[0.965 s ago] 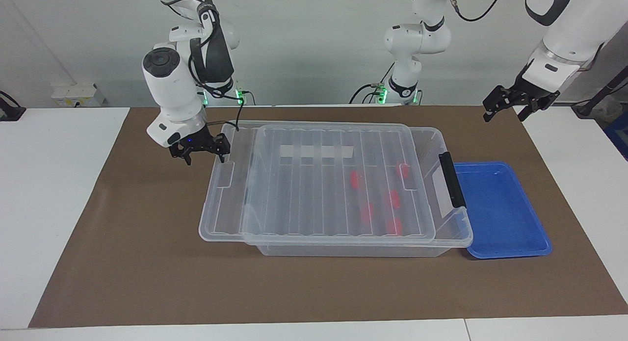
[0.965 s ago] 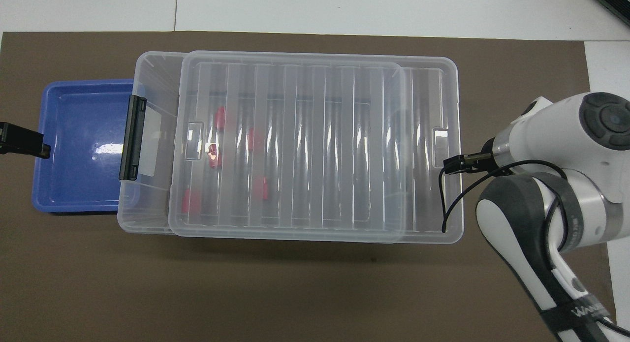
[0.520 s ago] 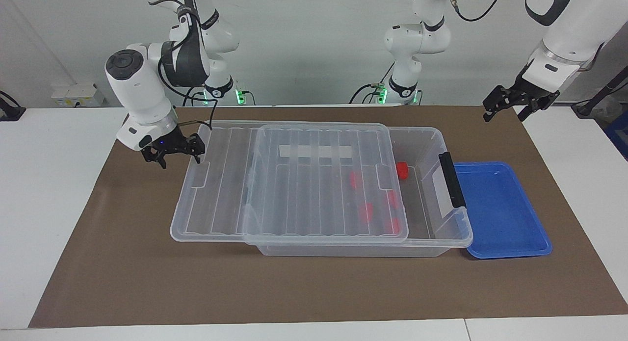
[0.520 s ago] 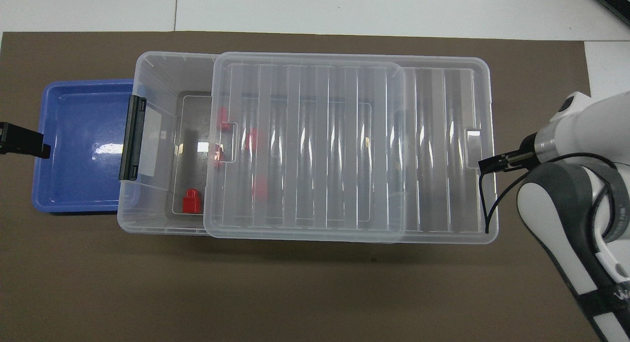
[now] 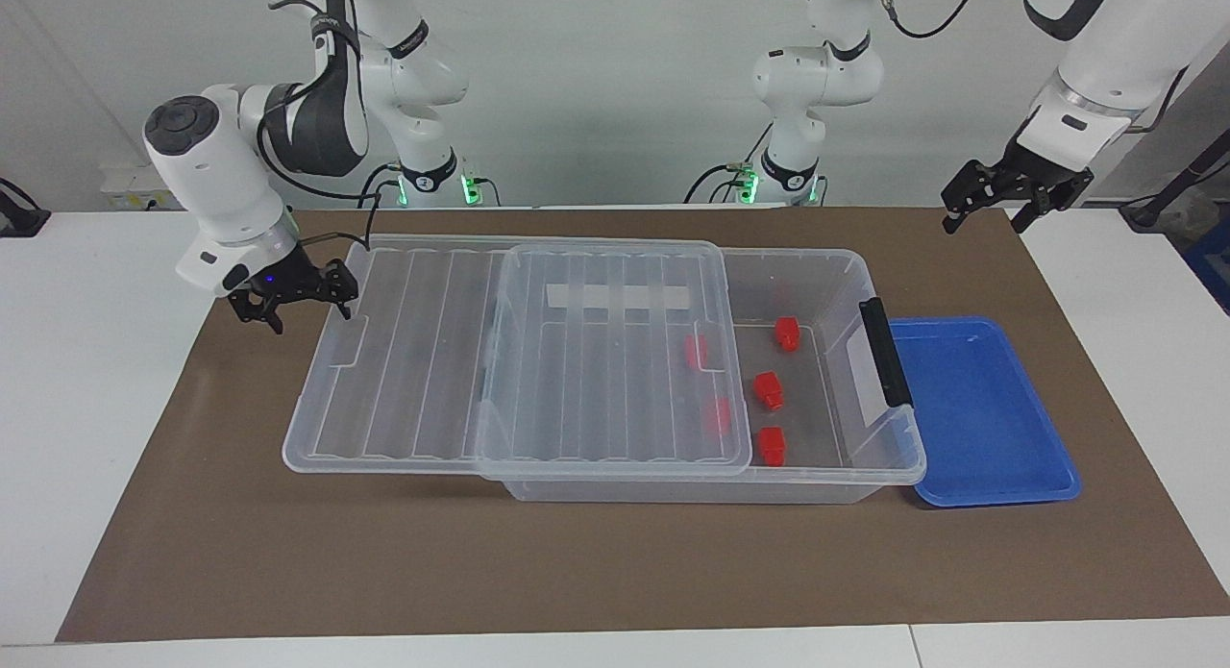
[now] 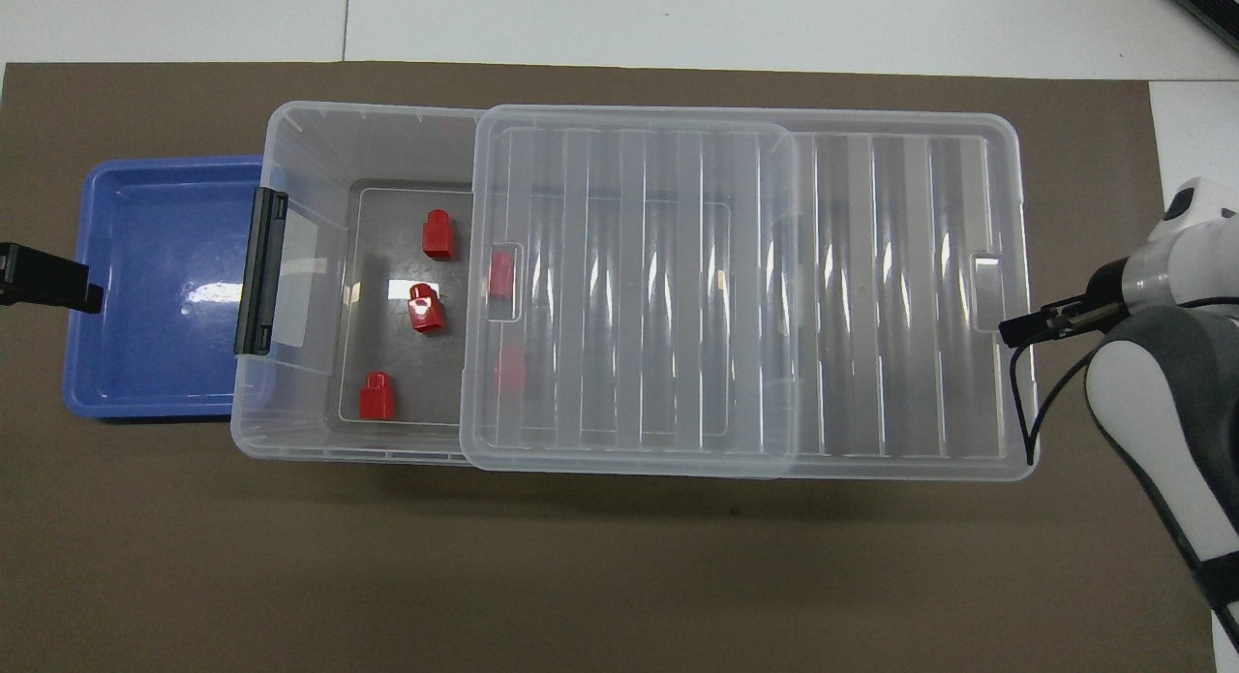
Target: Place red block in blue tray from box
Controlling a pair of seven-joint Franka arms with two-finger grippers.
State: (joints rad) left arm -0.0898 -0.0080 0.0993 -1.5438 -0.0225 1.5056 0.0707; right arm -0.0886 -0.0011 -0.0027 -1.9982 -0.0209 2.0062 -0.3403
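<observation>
The clear box (image 5: 673,490) lies across the mat with its ribbed lid (image 5: 413,360) slid partway off toward the right arm's end. Three red blocks (image 5: 786,333) (image 5: 768,389) (image 5: 772,444) lie uncovered in the box; two more (image 5: 696,351) show through the lid. The blue tray (image 5: 980,408) is empty beside the box's latch end. My right gripper (image 5: 300,308) is at the lid's end rim. My left gripper (image 5: 990,211) waits in the air over the mat near the tray. In the overhead view the blocks (image 6: 438,235) (image 6: 424,308) (image 6: 376,396), tray (image 6: 165,286) and lid (image 6: 871,295) show.
A black latch bar (image 5: 884,351) sits on the box's end next to the tray. A white tape strip (image 5: 620,295) shows through the lid. A brown mat (image 5: 577,572) covers the table. The lid overhangs the box toward the right arm's end.
My right gripper has moved outward toward its end of the table and the lid has slid with it, uncovering three red blocks. The left arm has barely moved.
</observation>
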